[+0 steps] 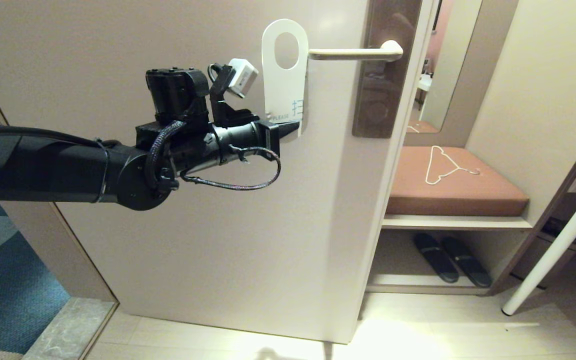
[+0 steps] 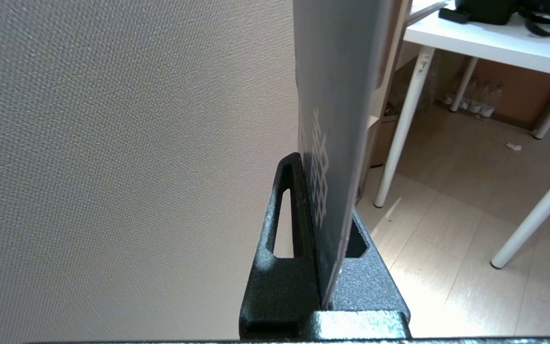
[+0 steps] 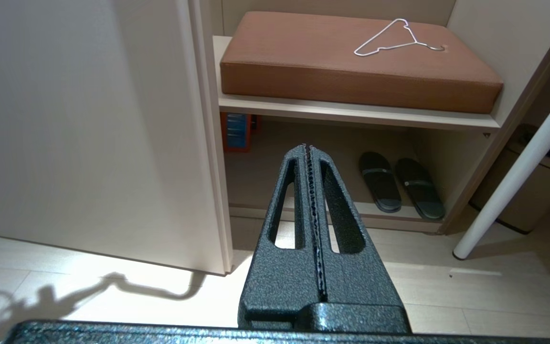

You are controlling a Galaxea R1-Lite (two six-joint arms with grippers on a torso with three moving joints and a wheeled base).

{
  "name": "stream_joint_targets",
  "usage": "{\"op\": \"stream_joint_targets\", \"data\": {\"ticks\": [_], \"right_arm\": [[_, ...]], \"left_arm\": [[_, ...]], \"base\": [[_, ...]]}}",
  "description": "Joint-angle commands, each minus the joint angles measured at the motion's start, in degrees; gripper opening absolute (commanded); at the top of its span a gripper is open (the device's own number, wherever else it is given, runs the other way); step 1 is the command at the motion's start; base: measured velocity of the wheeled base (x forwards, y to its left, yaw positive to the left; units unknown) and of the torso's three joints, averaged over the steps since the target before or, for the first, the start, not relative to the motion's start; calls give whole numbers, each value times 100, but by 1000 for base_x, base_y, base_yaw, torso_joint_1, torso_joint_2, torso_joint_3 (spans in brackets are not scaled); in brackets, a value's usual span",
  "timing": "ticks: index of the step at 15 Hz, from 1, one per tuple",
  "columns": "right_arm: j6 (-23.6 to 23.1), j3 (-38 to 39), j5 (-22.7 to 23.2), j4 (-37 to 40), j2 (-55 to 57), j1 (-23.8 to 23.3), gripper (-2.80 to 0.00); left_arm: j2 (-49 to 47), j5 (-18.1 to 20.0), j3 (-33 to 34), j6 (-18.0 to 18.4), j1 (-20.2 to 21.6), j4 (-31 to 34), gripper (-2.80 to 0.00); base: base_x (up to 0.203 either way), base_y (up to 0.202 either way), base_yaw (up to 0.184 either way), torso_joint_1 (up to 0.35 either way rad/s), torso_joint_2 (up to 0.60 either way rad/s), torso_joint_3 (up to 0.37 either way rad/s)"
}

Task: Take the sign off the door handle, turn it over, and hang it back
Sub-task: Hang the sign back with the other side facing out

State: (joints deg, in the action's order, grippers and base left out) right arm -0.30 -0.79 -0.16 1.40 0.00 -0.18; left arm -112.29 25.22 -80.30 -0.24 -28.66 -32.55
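The sign (image 1: 284,75) is held beside the free end of the door handle (image 1: 355,52); its oval hole is empty, the lever tip only touching the sign's edge. The white "PLEASE" side faces the head camera. The left pincer (image 1: 290,128) is clamped on the sign's lower edge; the left wrist view shows the blue-grey side between its fingers (image 2: 282,239).

I judge the sign is off the handle, but I cannot tell if turning is done; hanging remains.

The right pincer (image 3: 311,157) is closed on nothing, well above the floor. On the open shelf, slippers (image 3: 401,186) lie under the cushion (image 3: 351,62).
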Motion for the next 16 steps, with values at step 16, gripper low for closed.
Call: {"op": "stream_joint_targets", "data": {"ticks": [16], "right_arm": [[-5, 0, -2, 0, 9, 1, -280]], "left_arm": [[-234, -1894, -501, 692, -455, 172, -280]], "base": [[0, 0, 0, 0, 0, 0]]}}
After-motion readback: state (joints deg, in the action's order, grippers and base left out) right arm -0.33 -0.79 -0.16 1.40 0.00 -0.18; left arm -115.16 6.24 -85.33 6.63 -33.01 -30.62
